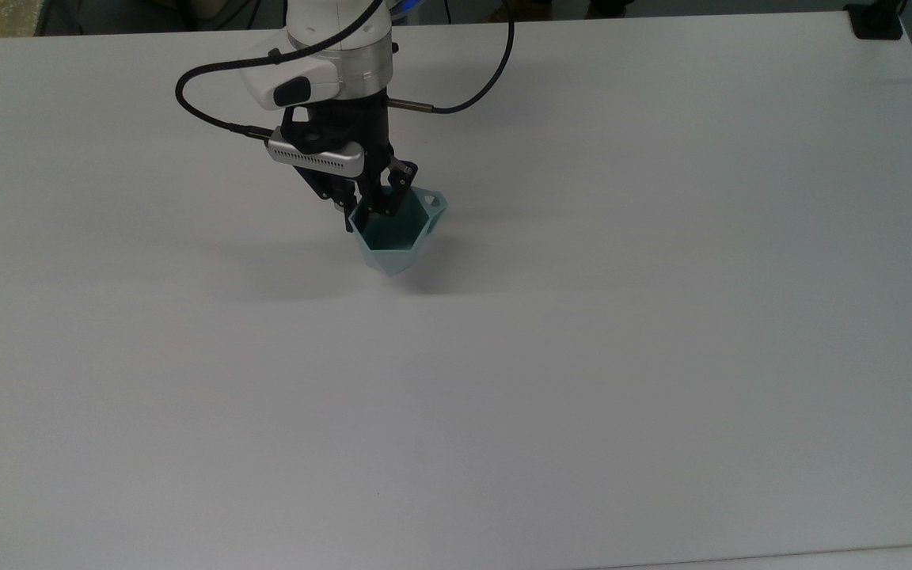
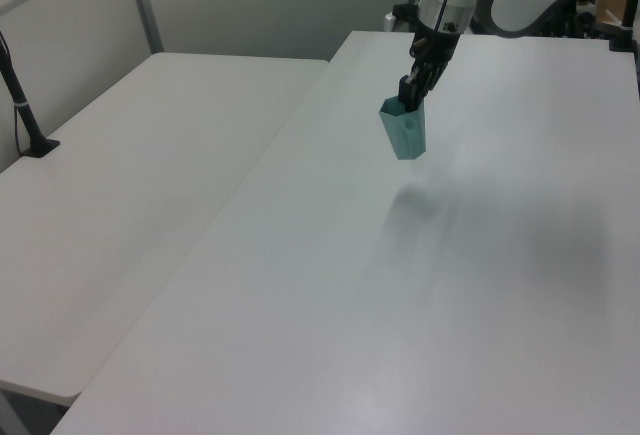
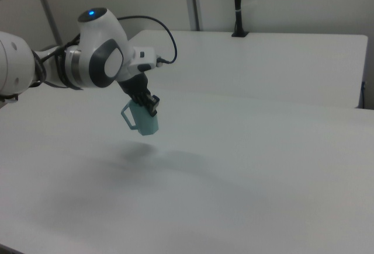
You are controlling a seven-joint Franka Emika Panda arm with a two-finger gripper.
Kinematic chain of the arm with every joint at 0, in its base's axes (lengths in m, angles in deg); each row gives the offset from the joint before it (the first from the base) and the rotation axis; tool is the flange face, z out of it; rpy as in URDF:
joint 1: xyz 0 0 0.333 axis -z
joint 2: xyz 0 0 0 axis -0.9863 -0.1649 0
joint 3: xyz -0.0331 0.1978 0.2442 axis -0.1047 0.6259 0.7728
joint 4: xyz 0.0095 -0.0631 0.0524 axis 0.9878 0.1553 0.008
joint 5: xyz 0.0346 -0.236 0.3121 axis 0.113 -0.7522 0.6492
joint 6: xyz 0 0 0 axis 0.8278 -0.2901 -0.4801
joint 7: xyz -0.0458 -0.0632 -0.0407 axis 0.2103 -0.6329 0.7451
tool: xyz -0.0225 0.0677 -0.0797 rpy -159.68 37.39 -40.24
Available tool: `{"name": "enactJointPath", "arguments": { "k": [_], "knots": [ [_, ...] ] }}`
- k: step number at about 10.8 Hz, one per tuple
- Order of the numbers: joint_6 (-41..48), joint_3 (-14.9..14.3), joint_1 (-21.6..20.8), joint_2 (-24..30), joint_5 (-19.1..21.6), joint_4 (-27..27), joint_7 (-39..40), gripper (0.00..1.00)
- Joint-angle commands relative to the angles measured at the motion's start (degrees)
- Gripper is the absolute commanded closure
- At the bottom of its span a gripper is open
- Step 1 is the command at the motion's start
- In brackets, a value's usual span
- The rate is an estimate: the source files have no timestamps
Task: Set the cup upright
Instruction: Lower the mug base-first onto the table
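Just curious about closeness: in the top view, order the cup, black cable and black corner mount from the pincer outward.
1. Cup, held in the pincer.
2. Black cable, looping beside the arm above.
3. Black corner mount, top view's upper right.

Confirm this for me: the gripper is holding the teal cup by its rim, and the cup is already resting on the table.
Not resting. The gripper does hold the cup by its rim, but the right view shows the cup in the air, its shadow apart from it on the table below.
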Motion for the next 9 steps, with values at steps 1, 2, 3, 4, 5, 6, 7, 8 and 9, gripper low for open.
{"name": "enactJointPath", "arguments": {
  "k": [1,2,3,4,5,6,7,8,9],
  "knots": [
    [-6.02,0.57,-1.04,-0.63,1.22,4.25,-3.6,1.0],
    [-6.02,0.57,-1.3,-0.98,1.22,4.43,-3.6,1.0],
    [-6.02,0.57,-1.3,-1.16,1.22,4.6,-3.51,1.0],
    [-6.11,0.57,-1.3,-1.42,1.22,4.69,-3.51,1.0],
    [-6.37,0.57,-1.3,-1.69,1.13,5.48,-3.42,1.0],
    [-6.46,0.57,-1.3,-2.21,0.7,5.92,-3.34,1.0],
    [-6.55,0.57,-1.3,-2.65,0.34,6.27,-3.34,1.0],
    [-6.98,0.57,-1.3,-2.74,0.25,6.45,-3.34,1.0],
    [-7.68,0.66,-1.3,-2.74,0.25,6.71,-3.42,1.0]
  ]
}}
